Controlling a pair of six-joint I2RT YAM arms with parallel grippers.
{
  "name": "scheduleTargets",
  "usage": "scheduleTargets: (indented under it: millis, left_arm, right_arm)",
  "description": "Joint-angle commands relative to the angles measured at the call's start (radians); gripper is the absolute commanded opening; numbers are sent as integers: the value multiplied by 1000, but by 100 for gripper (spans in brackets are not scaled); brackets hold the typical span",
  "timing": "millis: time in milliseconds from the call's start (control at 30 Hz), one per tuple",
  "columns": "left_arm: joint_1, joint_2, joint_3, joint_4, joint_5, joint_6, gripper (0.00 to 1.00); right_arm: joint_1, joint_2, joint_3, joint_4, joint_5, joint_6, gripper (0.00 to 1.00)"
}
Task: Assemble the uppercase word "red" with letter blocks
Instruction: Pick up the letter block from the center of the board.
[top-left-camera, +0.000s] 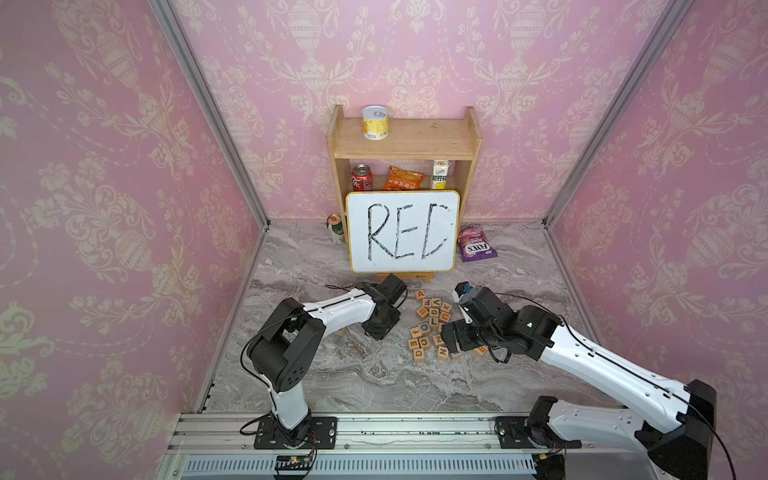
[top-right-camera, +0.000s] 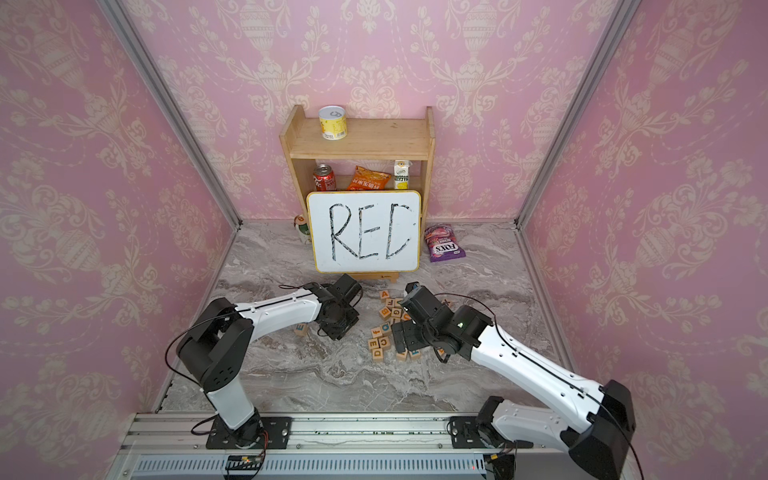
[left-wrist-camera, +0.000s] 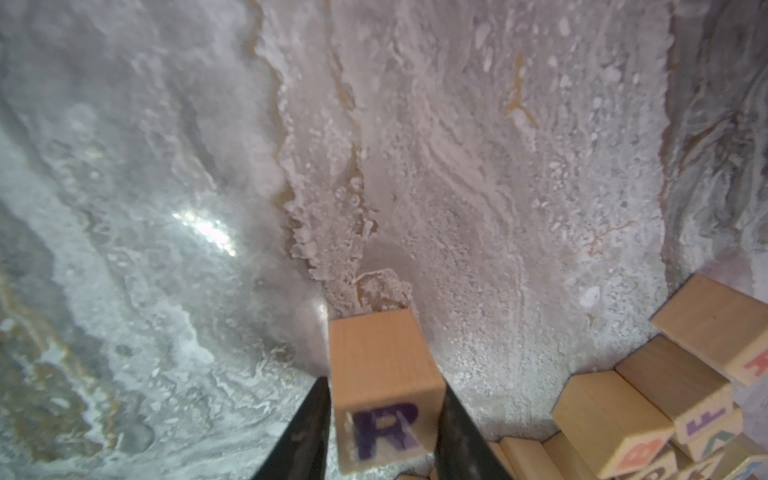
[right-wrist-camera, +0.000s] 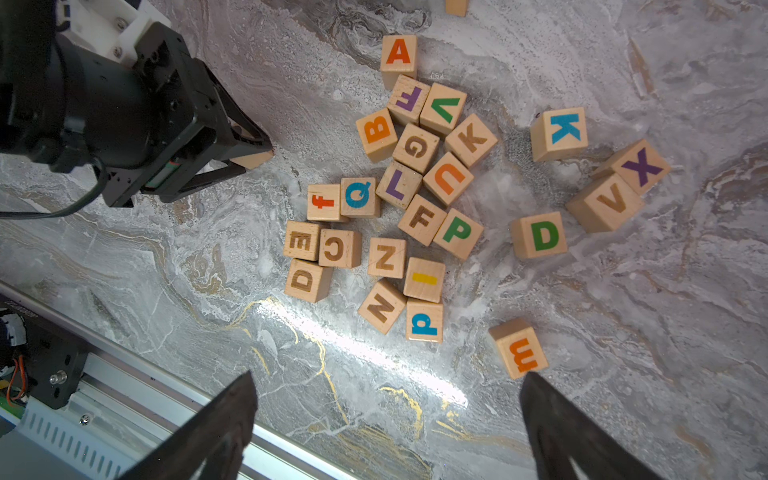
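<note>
R block (left-wrist-camera: 384, 374): pale wood, purple letter. D block (right-wrist-camera: 539, 235): green letter. Table (top-left-camera: 353, 374): grey veined marble. Walls (top-left-camera: 104, 166): pink damask.

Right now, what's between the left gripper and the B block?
Bare marble between left gripper, shut on the R block, and B block, per the right wrist view.

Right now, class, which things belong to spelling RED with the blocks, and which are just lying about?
Belong: R block, held in the left gripper; green D block; E block by the left arm; whiteboard.
Lying about: A block; blue K block; yellow can; red can; purple sweet bag; shelf.
</note>
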Motion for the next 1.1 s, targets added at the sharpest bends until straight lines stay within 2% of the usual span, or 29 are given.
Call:
scheduleTargets:
  millis: [0,200,500,867,1067]
  left_arm:
    - [-1,-20,-12,-21,-26,6,36]
    - [-1,-8,75,-161,-79,153,27]
    - [8,-24,142,-300,-144,398,24]
    - [27,-40,130,-310,-141,698,23]
    - [36,-53,100,-279,-119,811,23]
  right_arm:
    - [7,-11,-21,-3,20,15,100]
    - [6,-17,-28,4,25,23,100]
    - [6,-11,-31,25,15,30,100]
    - [5,-9,-38,42,-3,40,100]
    - [5,-14,-41,48,-17,47,100]
